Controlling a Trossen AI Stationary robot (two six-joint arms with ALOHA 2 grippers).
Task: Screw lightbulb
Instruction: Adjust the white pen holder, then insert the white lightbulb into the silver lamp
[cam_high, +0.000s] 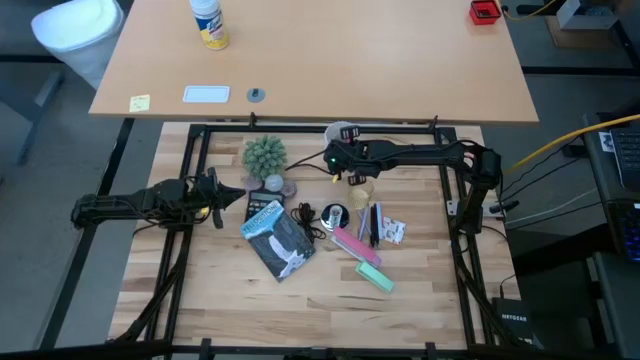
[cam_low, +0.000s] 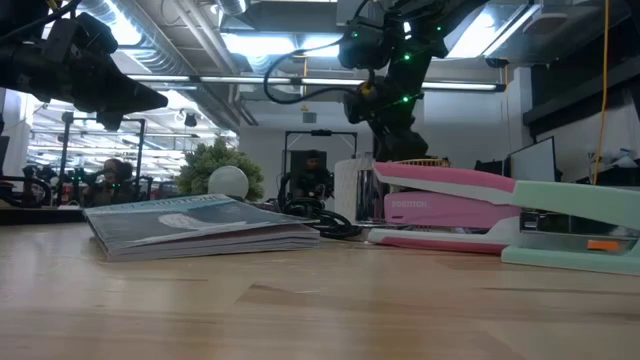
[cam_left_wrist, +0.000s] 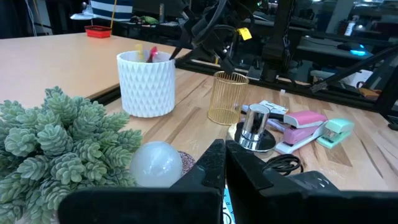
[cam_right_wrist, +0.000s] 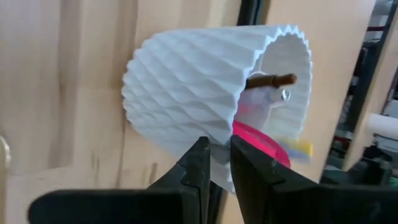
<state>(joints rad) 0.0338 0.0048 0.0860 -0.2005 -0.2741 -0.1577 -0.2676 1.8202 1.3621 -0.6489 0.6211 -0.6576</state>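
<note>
Left pincer (cam_left_wrist: 224, 163), fingers nearly closed and empty, hovers just beside the lightbulb (cam_left_wrist: 156, 164).

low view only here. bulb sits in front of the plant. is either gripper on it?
Observer: No. From above, the left gripper is beside the lightbulb, apart from it and holding nothing.
Operator: right one?
Observer: The right gripper is at the white cup, farther back, away from the bulb.
Operator: socket?
Observer: The socket stands between the book and the gold wire cup, with no bulb in it.
</note>
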